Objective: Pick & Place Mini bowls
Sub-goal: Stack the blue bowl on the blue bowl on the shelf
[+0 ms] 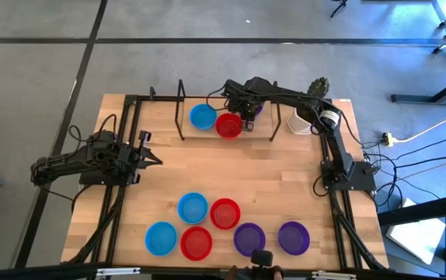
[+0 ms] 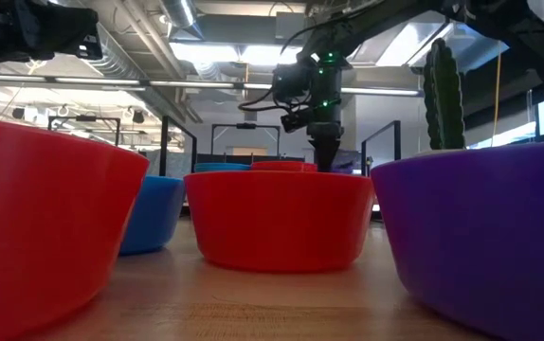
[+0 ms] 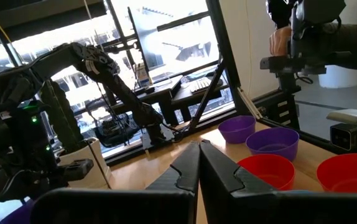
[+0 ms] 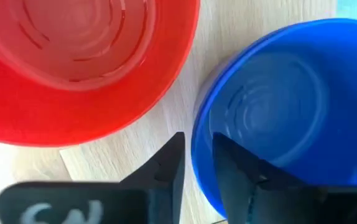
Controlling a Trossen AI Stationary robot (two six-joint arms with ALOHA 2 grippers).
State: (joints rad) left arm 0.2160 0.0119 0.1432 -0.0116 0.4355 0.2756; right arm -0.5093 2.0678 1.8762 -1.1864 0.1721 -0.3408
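Overhead, the right gripper (image 1: 248, 122) hangs at the far rack, fingers slightly apart astride a bowl's (image 4: 278, 106) rim, beside a red bowl (image 1: 228, 125). Six more bowls (image 1: 223, 227) cluster at the near edge. The left gripper (image 1: 155, 161) rests closed at the left side.

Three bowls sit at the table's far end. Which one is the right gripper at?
The bowl beside the red bowl: its rim sits between the right gripper's open fingers.
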